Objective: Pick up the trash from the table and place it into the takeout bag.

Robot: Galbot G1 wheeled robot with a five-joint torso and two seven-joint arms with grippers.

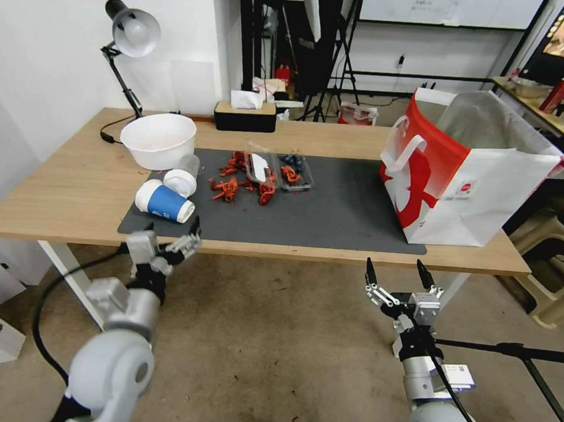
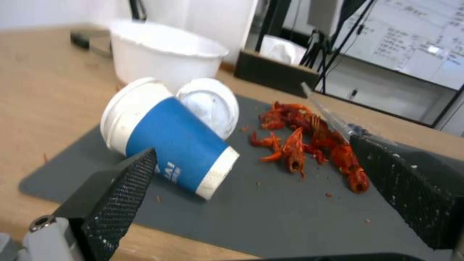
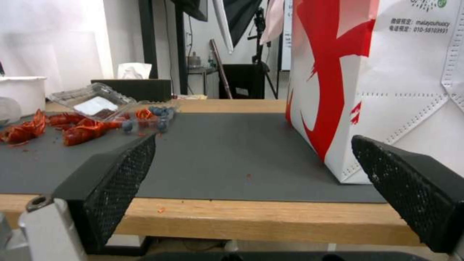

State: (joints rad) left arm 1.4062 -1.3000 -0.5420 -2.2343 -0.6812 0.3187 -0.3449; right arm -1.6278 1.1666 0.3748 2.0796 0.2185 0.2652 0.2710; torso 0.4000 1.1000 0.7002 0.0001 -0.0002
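Nearest the head camera, both grippers hovered above and just off the table's front edge. On the robot's left, the left gripper (image 1: 177,241) had its black textured fingers (image 2: 121,188) spread wide, holding nothing, aimed at the blue paper cup with a white lid (image 1: 165,202), which lay on its side at the front left corner of the dark grey rectangular mat (image 1: 332,220). A small clear lidded cup (image 1: 182,178) rested just behind it, near the large white plastic bowl (image 1: 158,140). Red crayfish shells (image 1: 242,180) and a clear plastic clamshell tray with blueberries (image 1: 278,169) were scattered across the middle of the mat. The right gripper (image 1: 398,274), also wide open and empty, waited before the large white paper takeout bag with red print (image 1: 463,168), standing upright at the right end of the long light-wood table (image 1: 60,185).

Judging from the layout, the cup could roll away if one finger touched it first, since it lay on its curved side. Squeezing hard might crush the paper wall or pop the lid. The loose shells look too small for a clean pinch.
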